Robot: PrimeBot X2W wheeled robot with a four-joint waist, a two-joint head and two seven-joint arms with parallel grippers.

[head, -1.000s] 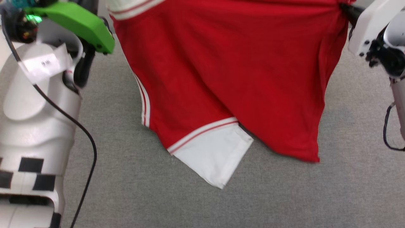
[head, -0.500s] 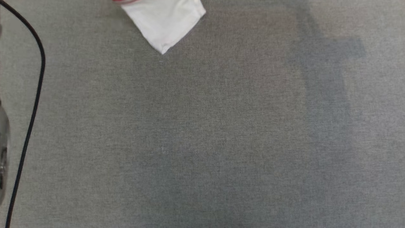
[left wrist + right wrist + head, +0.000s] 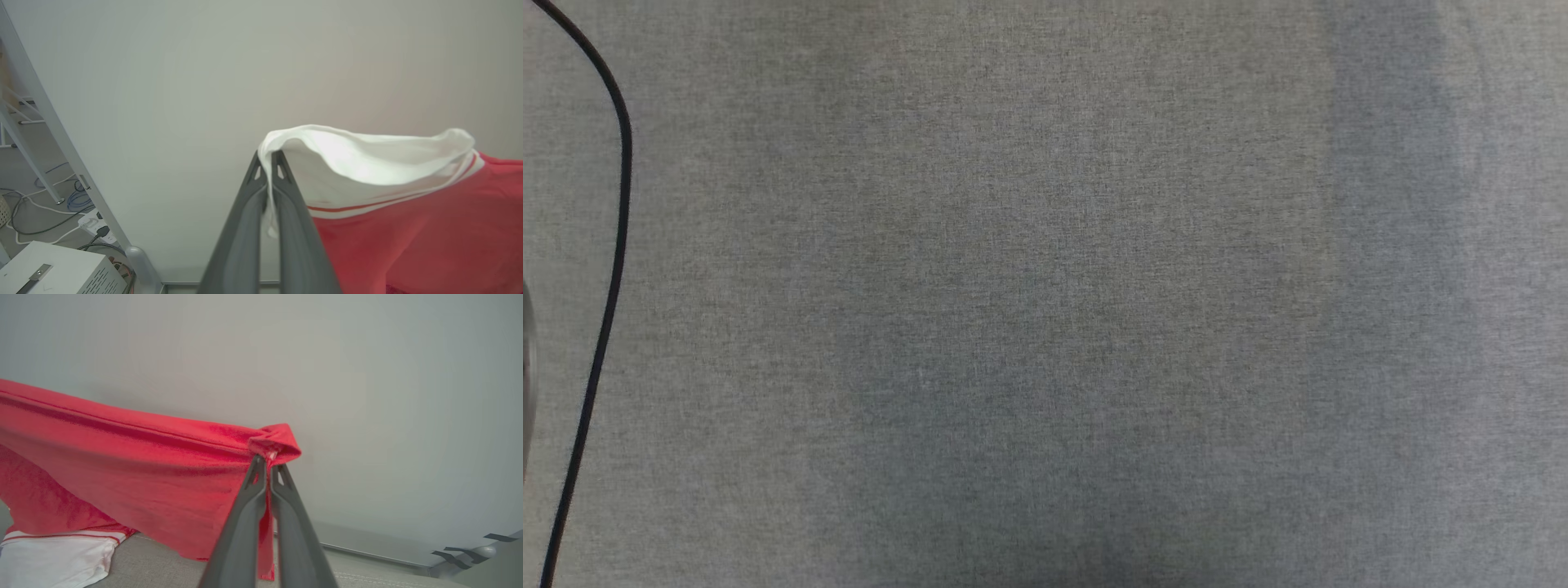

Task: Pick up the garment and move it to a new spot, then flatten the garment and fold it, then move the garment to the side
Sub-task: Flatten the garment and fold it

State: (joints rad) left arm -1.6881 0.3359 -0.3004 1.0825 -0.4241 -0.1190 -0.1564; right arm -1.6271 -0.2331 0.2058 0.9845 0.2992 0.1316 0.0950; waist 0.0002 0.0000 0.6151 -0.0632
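Observation:
The garment (image 3: 408, 241) is a red shirt with white sleeves and red-white striped trim, held up off the grey table between both arms. In the left wrist view my left gripper (image 3: 267, 157) is shut on the edge of a white sleeve, with the red cloth hanging to its right. In the right wrist view my right gripper (image 3: 267, 461) is shut on a bunched red corner of the garment (image 3: 122, 465), which stretches away to the left. The other white sleeve (image 3: 57, 557) rests on the grey surface at the lower left.
The head view looks down on the grey fabric tabletop (image 3: 1045, 294), with a black cable (image 3: 613, 245) curving along its left edge. Behind the garment is a pale wall (image 3: 204, 81). A metal frame leg (image 3: 61, 134), floor cables and a white box (image 3: 53, 269) show at the left.
The head camera has tilted down, so the garment and both arms have slid out of the top of its picture. Grey tabletop and the black cable are left in it.

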